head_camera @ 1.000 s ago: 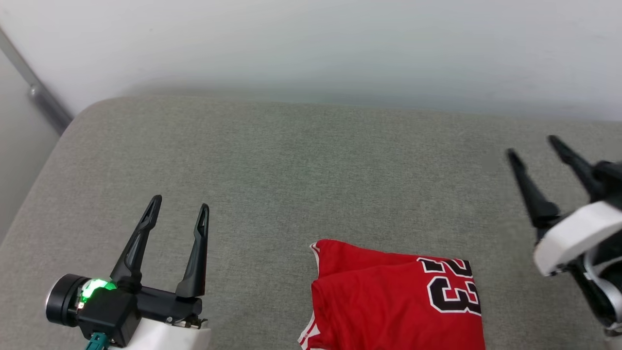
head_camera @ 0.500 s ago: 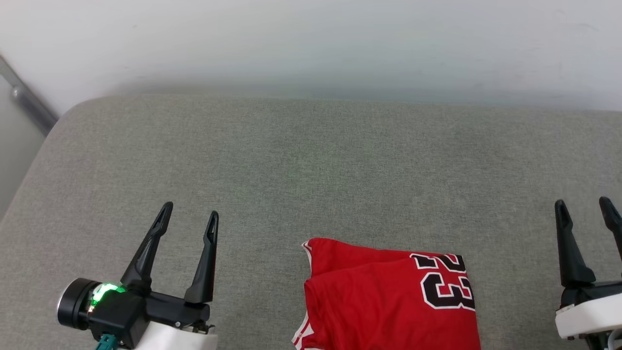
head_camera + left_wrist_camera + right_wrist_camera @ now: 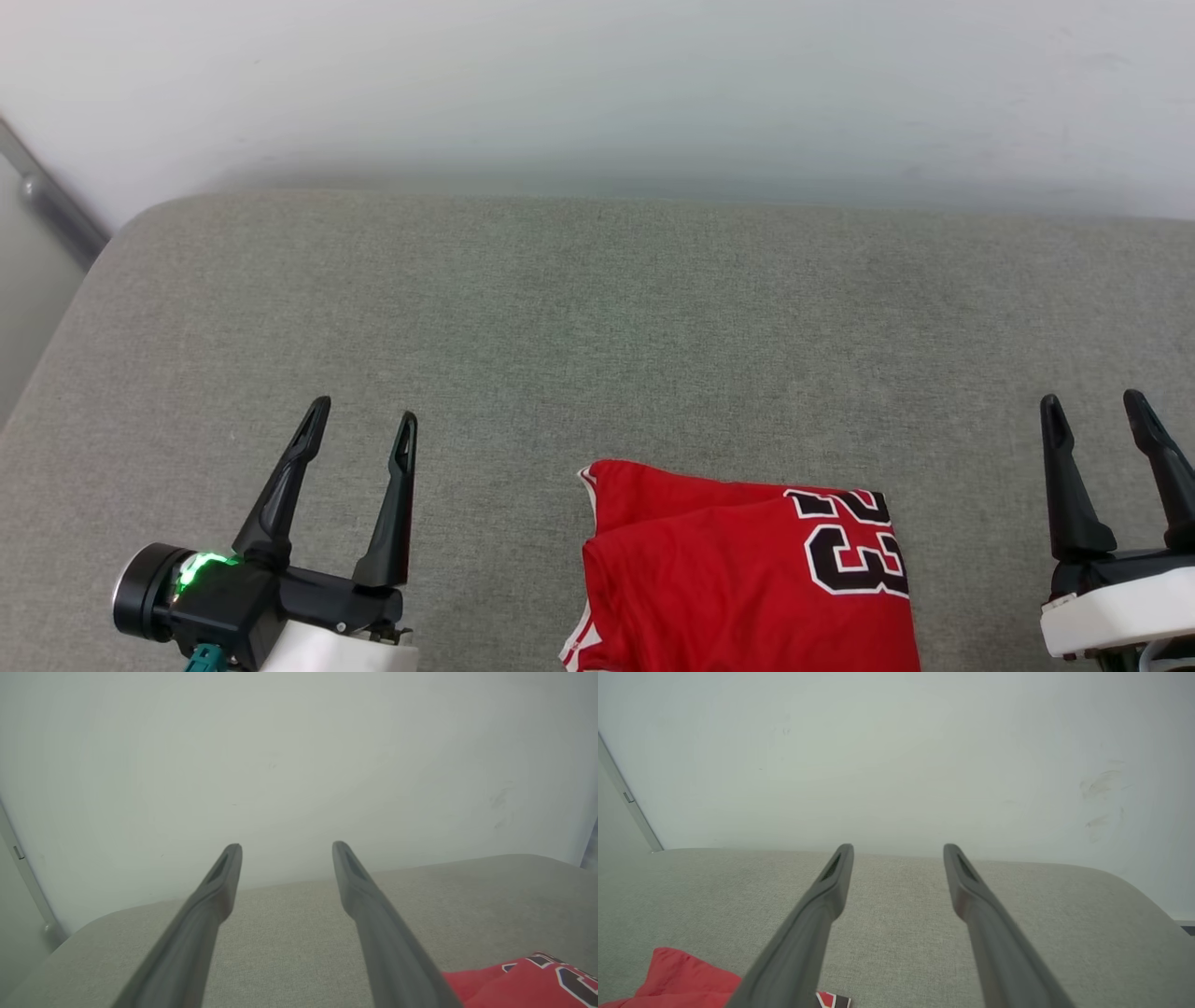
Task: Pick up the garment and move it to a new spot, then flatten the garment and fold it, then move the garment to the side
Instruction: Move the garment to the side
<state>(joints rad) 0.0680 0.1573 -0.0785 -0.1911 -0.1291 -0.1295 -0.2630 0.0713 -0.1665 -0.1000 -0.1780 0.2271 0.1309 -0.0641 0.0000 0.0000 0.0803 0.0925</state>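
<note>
The garment (image 3: 738, 579), red with a black-and-white number print, lies folded on the grey cushion (image 3: 597, 327) at the bottom middle of the head view. Part of it runs off the bottom edge. Its red corner also shows low right in the left wrist view (image 3: 518, 982) and low left in the right wrist view (image 3: 682, 977). My left gripper (image 3: 362, 420) hovers open to the garment's left, nothing between its fingers. At the lower right my right gripper (image 3: 1092, 411) also stands open and empty, apart from the cloth.
A pale wall (image 3: 597, 84) rises behind the cushion's far edge. A grey metal strip (image 3: 51, 201) runs down the wall at the far left, beside the cushion's rounded left corner. Bare cushion stretches beyond both grippers.
My right gripper dropped from higher at the right edge to the lower right, fingers now upright. The view shifted slightly; the left gripper and garment hardly moved.
</note>
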